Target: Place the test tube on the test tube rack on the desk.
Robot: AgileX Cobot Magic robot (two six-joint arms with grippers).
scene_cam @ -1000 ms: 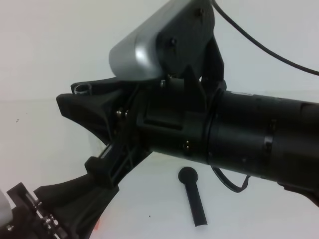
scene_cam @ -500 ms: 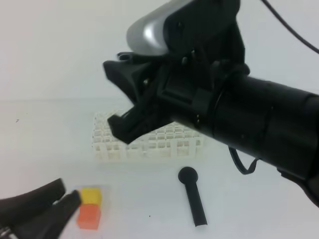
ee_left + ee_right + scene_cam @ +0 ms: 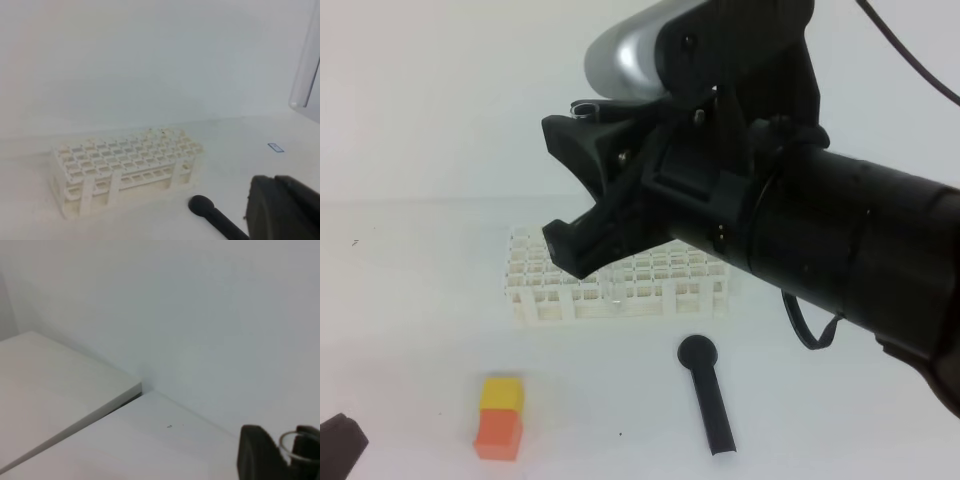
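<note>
The white lattice test tube rack [image 3: 650,290] [image 3: 125,160] stands on the white desk [image 3: 420,330], its holes showing no tube. My right gripper [image 3: 575,140] [image 3: 287,450] hangs high above the rack's left part, shut on the clear test tube. The tube's open rim [image 3: 585,107] [image 3: 295,445] shows at the black fingers, and its clear lower end below them. The left wrist view catches the tube's clear shaft [image 3: 304,65] in the air at the right edge. My left gripper [image 3: 340,440] [image 3: 280,210] sits low at the front left, fingers together and holding nothing.
A black round-headed stick [image 3: 705,390] [image 3: 210,215] lies in front of the rack's right end. A yellow-and-orange block [image 3: 500,415] stands at the front left. The right arm's bulk [image 3: 840,250] hides the desk's right side.
The left gripper has pulled back down-left to the frame corner and shut. The right gripper with the tube rose and shifted right, uncovering the rack.
</note>
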